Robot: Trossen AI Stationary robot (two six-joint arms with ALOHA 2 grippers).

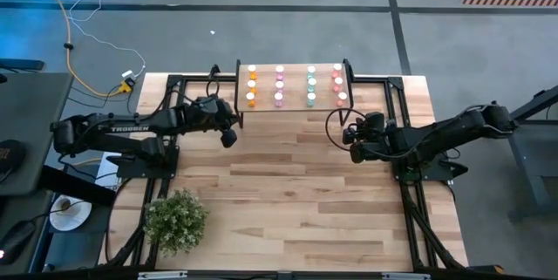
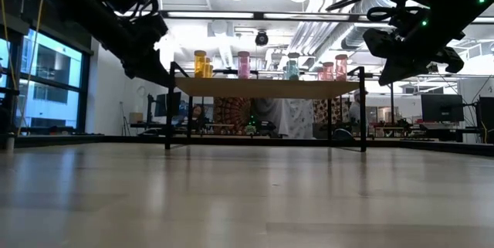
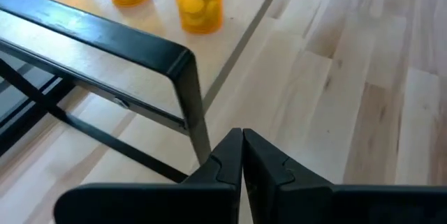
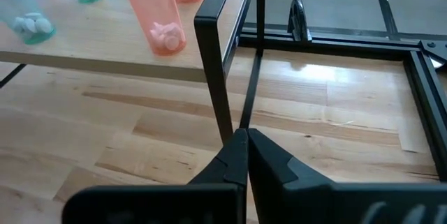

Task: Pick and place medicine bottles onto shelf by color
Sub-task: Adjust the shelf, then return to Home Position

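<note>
The wooden counter (image 1: 296, 193) lies bare of bottles in front of the shelf (image 1: 293, 104) at its far edge, and by the look of it the sorting is finished: all the medicine bottles (image 1: 280, 85) stand upright on the shelf in four colour columns, orange, pink, teal, red. The left hand (image 1: 228, 135) hangs just off the shelf's orange end and the right hand (image 1: 356, 151) off its red end, each nearest its own colours. Both hands are pressed together on nothing; a potted plant (image 1: 175, 219) sits at the counter's near left corner.

Potted plant (image 1: 175, 219) on table (image 1: 296, 201)
</note>
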